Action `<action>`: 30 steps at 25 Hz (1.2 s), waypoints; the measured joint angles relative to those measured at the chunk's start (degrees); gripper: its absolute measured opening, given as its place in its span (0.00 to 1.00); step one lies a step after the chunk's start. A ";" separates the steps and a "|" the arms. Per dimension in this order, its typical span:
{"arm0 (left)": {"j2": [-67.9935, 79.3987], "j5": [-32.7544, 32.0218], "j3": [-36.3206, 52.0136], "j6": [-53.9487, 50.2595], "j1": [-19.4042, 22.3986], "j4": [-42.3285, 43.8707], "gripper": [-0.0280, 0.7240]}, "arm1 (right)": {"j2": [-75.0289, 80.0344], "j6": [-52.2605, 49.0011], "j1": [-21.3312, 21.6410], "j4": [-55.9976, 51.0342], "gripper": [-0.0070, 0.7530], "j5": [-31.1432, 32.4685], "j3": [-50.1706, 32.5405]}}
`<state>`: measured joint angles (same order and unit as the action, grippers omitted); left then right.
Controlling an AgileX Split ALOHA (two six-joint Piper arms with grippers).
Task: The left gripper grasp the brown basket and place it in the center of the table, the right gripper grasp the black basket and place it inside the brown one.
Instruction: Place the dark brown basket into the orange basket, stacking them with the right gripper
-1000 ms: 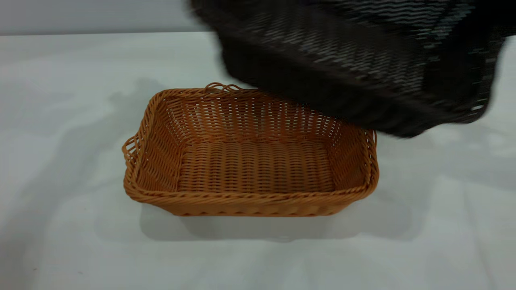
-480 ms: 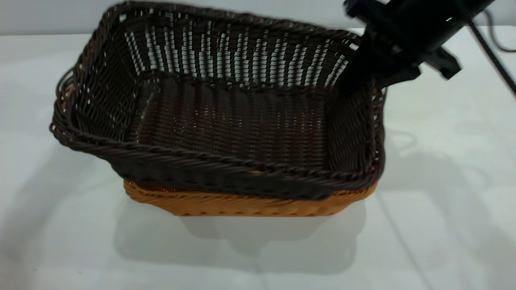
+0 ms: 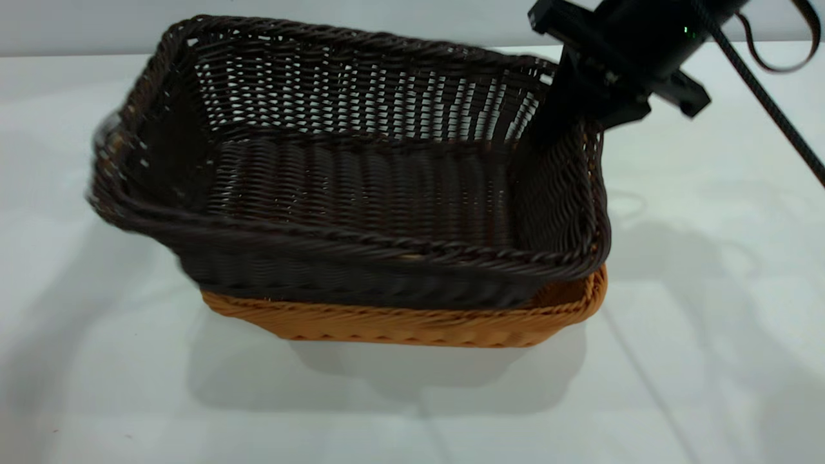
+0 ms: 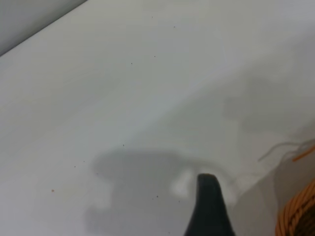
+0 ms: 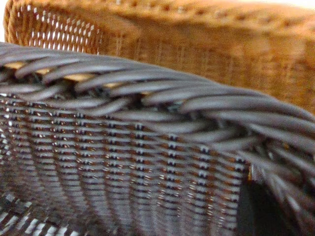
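The brown basket [image 3: 412, 325] stands on the white table [image 3: 709, 290]. The black basket [image 3: 361, 187] sits tilted in it, its right end low inside and its left end raised above the brown rim. My right gripper [image 3: 567, 109] is shut on the black basket's far right rim. In the right wrist view the black weave [image 5: 147, 147] fills the picture, with the brown basket [image 5: 197, 44] behind it. The left wrist view shows only one black finger of my left gripper [image 4: 207, 206] above the table [image 4: 123, 73], beside the brown basket's edge [image 4: 298, 216].
The right arm's black cables [image 3: 773, 109] hang over the table at the right. A grey wall runs along the table's far edge [image 3: 77, 55]. Bare white tabletop lies in front of and beside the baskets.
The black basket came down from high at the right onto the brown basket. In the last half second it shifted slightly left, uncovering the brown rim's right corner.
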<state>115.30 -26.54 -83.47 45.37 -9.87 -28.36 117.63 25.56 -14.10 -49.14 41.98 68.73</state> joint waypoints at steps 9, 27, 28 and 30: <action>0.00 0.00 0.00 0.18 0.00 0.00 0.69 | 0.45 -10.49 1.44 10.46 0.12 0.18 1.88; 0.00 0.34 0.00 0.30 0.00 0.00 0.69 | 4.44 -11.63 1.39 8.10 0.21 -0.47 2.22; 0.00 0.34 0.00 0.57 0.00 0.00 0.69 | 4.44 -11.43 1.39 7.75 0.26 -0.28 2.29; 0.00 0.34 0.00 1.12 0.00 0.05 0.69 | 4.44 -10.35 1.39 7.58 0.37 0.02 2.29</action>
<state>115.30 -26.20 -83.47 46.49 -9.87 -28.31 122.07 15.20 -12.71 -41.56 42.00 71.02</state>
